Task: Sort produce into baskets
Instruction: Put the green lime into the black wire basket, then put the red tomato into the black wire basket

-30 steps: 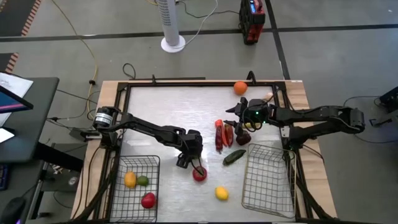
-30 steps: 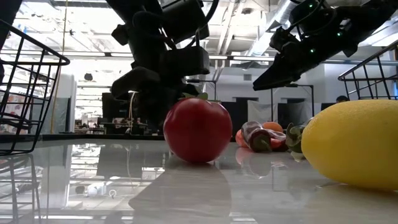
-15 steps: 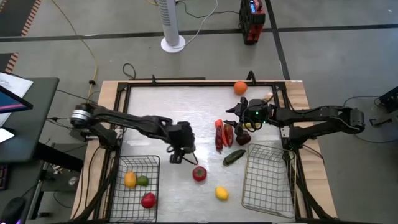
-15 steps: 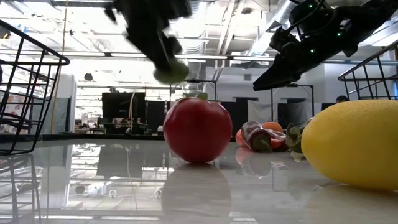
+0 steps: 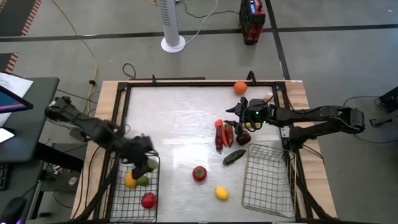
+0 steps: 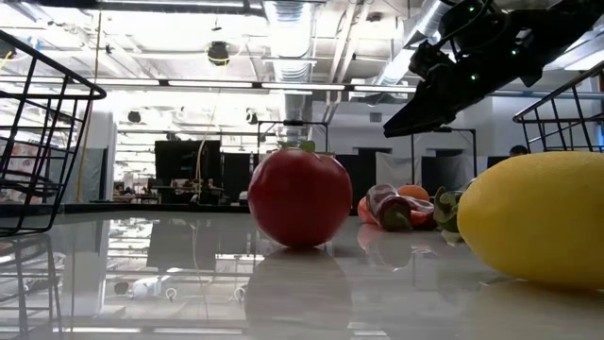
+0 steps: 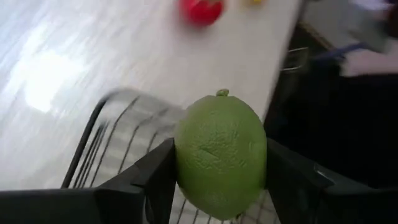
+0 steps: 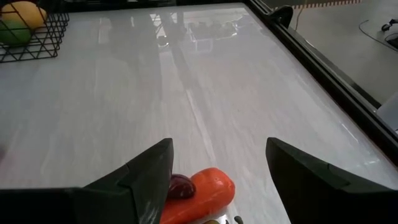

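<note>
The left end effector (image 7: 221, 180) is closed on a lime (image 7: 220, 155) and sits above the far rim of the left basket (image 5: 134, 193). In the left wrist view the lime is clamped between both fingers (image 7: 155, 180), its long axis running roughly along the finger direction, with the stem nub at the end away from the wrist. Wire bars of the left basket show directly beyond the lime.

Contents of the left basket: a yellow lemon (image 5: 129, 180), a second lime (image 5: 143, 181) touching it, and a red apple (image 5: 148, 200) nearer the front edge.

The right end effector (image 5: 233, 113) hangs over the cluster at the centre-right of the counter (image 5: 180, 118), with its fingers (image 8: 146, 180) spread apart and nothing between them. A carrot (image 8: 202, 190) and a dark plum (image 8: 181, 185) lie just below it.

Loose items on the counter:
- Red peppers (image 5: 222, 134), side by side, long axes running from the far edge toward the near edge.
- Cucumber (image 5: 234, 157), lying diagonally, just beside the right basket (image 5: 268, 180).
- Red tomato with green stem (image 5: 199, 173), standing alone.
- Lemon (image 5: 221, 193), near the front edge.
- Orange (image 5: 240, 88), at the far edge.

The right basket holds no produce.
</note>
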